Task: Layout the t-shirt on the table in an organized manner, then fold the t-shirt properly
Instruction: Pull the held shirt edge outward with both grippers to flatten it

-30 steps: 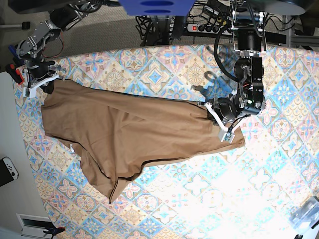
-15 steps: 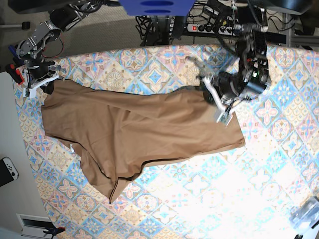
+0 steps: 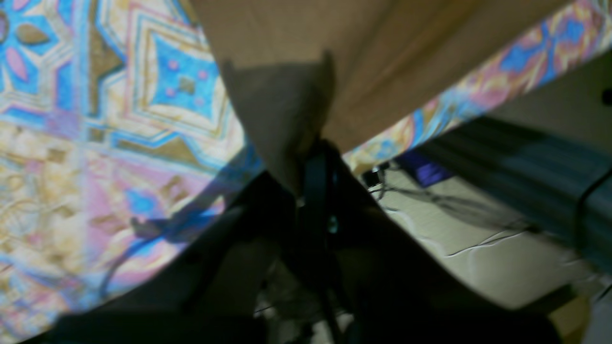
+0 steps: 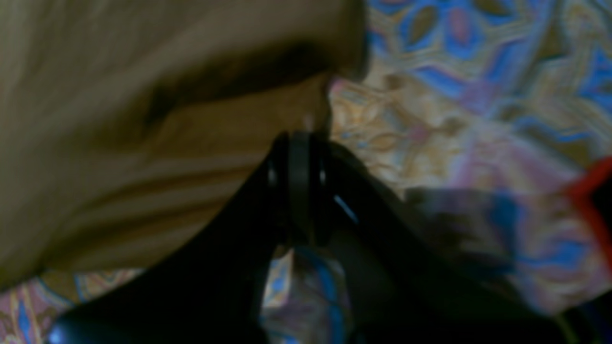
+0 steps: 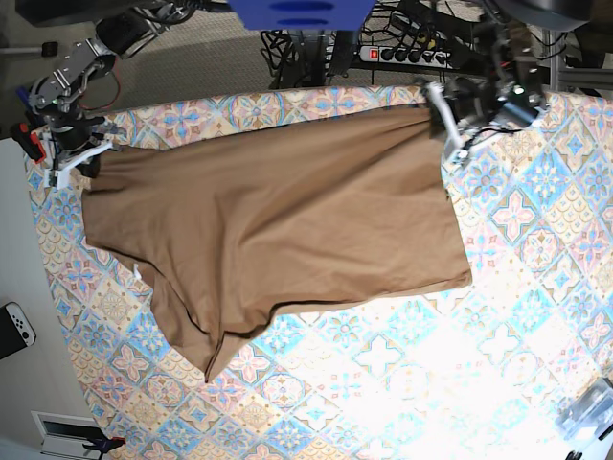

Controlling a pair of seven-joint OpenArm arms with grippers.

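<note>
While the spread is widening: the t-shirt (image 5: 278,230) is lying much flatter on the tabletop (image 5: 498,345) than a second ago.
Change: its far edge is now being stretched taut between both pincers.
Meaning: layout is nearing done, I judge; one flap below the right pincer is hanging crooked.
Left pincer (image 5: 442,117): clenched on the shirt's corner, arm drawn back to the far edge.
Right pincer (image 5: 79,159): gripping the opposite corner, arm holding it raised.
</note>
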